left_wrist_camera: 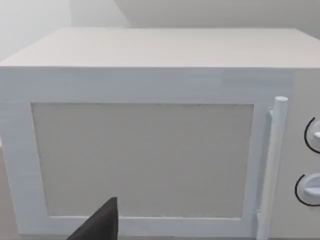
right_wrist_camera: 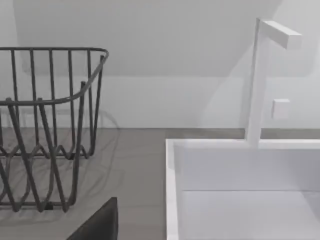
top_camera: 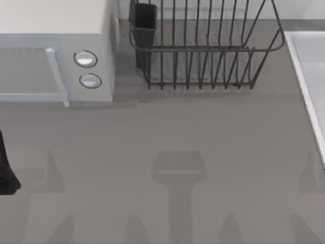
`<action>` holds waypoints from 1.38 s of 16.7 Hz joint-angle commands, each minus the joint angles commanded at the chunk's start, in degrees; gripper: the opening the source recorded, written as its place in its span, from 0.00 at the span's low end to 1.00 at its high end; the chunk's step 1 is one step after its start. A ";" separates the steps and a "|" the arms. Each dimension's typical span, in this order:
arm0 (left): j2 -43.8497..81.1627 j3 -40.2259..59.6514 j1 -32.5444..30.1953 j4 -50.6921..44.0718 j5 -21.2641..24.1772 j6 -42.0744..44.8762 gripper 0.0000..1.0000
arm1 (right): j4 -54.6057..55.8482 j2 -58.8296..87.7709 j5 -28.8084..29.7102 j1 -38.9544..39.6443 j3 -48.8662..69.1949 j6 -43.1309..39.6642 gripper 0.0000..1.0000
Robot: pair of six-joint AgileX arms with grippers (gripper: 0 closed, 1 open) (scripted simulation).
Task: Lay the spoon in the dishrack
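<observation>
The dishrack (top_camera: 205, 50) stands at the far edge of the grey table (top_camera: 213, 127), about in the middle, upright on its wire feet, with the dark cutlery cup (top_camera: 144, 19) at its left corner. Just beside it on the left we see the white microwave (top_camera: 51, 30), door closed, its two round knobs (top_camera: 85, 59) one above the other; on the right, apart from the rack, is the white sink (top_camera: 309, 61) with a square faucet (right_wrist_camera: 257, 80) behind it. Our left arm (top_camera: 6, 170) is at the table's left edge and the left gripper (left_wrist_camera: 97, 226) faces the microwave door, while our right gripper (right_wrist_camera: 97, 225) looks between rack and sink - for both, wide or narrow we cannot tell
</observation>
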 joint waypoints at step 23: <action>0.00 0.00 0.00 0.00 0.00 0.00 1.00 | -55.66 82.57 -0.15 -35.58 53.66 -68.56 1.00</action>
